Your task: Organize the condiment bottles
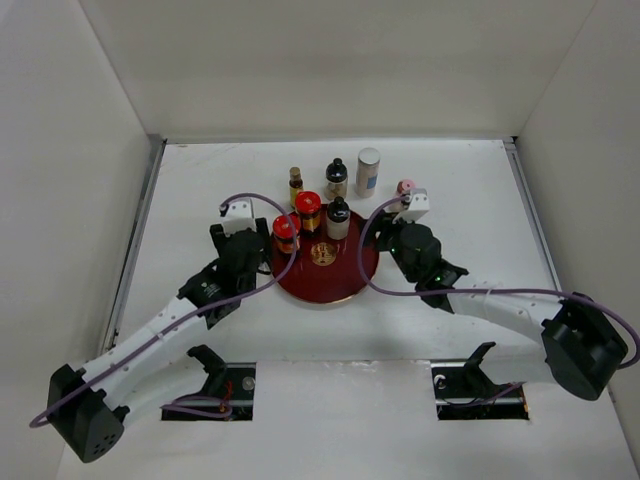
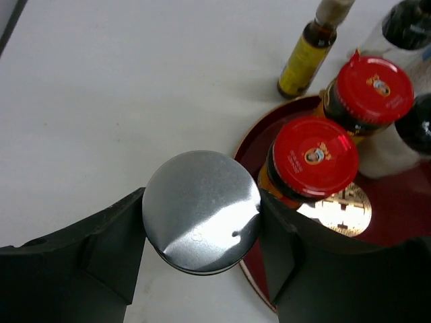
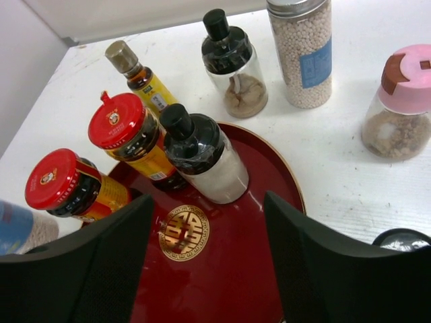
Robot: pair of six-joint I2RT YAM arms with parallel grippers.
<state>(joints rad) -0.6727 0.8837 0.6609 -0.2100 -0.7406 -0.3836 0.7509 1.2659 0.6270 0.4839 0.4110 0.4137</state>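
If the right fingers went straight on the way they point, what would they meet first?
Probably the black-capped bottle on the red tray, near its gold emblem, though depth is unclear.

Left arm (image 1: pixel 160 335), left of tray (image 1: pixel 345 278): white links, black joint housings, black block at base end. Right arm (image 1: pixel 500 303), right of tray: same build. Thin purple cable (image 1: pixel 255 196) loops along each arm. White camera box (image 1: pixel 237 211) on each wrist, nearest tray. Fingers (image 2: pixel 101 249): broad, matte black, smooth plastic.
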